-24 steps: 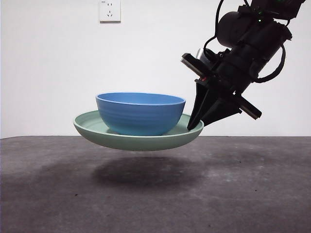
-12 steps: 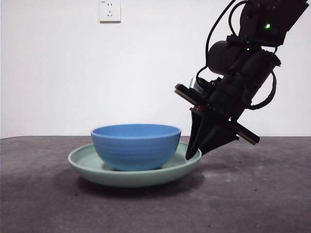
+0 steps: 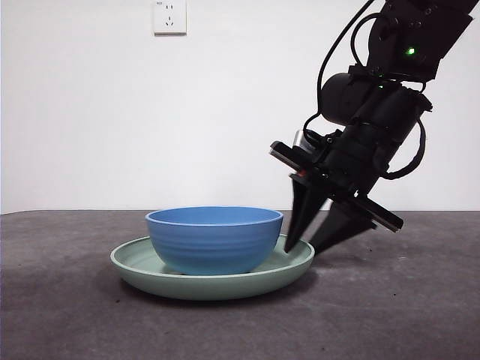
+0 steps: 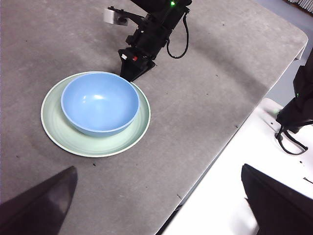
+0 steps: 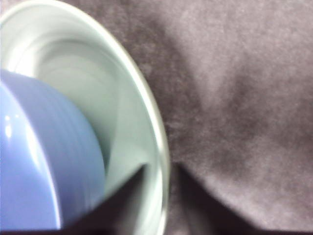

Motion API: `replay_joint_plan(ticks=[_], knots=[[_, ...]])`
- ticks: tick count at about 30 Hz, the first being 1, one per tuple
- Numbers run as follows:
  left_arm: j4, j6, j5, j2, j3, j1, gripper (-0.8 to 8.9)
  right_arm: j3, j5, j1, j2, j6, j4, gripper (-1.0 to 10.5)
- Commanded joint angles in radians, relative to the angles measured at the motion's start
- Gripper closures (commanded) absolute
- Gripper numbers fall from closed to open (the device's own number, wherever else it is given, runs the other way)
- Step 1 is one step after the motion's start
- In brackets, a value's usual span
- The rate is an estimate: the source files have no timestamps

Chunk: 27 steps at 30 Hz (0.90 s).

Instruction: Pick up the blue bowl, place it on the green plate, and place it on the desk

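On the tabletop the green plate is now resting with the blue bowl inside it, no longer hanging in the air. At its rim the right hand is spreading apart, letting go. Placement looks essentially finished; the left hand is waiting open, well apart.

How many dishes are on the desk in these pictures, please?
2. The green plate rests on the desk; the blue bowl stands inside the plate. The right gripper straddles the plate's rim, jaws open. No others are visible.
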Motion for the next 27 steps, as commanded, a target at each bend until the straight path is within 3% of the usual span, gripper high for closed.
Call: replay_joint_plan(ticks=[1, 11, 19, 24, 27], knots=[[0.011, 0.001, 0.004, 0.005, 0.012, -0.006, 2.51, 0.020, -0.001, 0.000, 0.011, -0.020, 0.005, 6.6], [0.011, 0.001, 0.004, 0.005, 0.012, -0.006, 2.51, 0.064, 0.089, -0.040, -0.111, -0.048, -0.080, 6.5], [0.011, 0.001, 0.004, 0.005, 0.012, -0.006, 2.51, 0.148, 0.150, -0.062, -0.347, -0.123, -0.292, 4.4], [0.011, 0.001, 0.004, 0.005, 0.012, -0.006, 2.51, 0.153, 0.270, -0.054, -0.552, -0.179, -0.441, 4.3], [0.011, 0.000, 0.004, 0.005, 0.012, -0.006, 2.51, 0.153, 0.322, -0.048, -0.678, -0.207, -0.525, 3.5]])
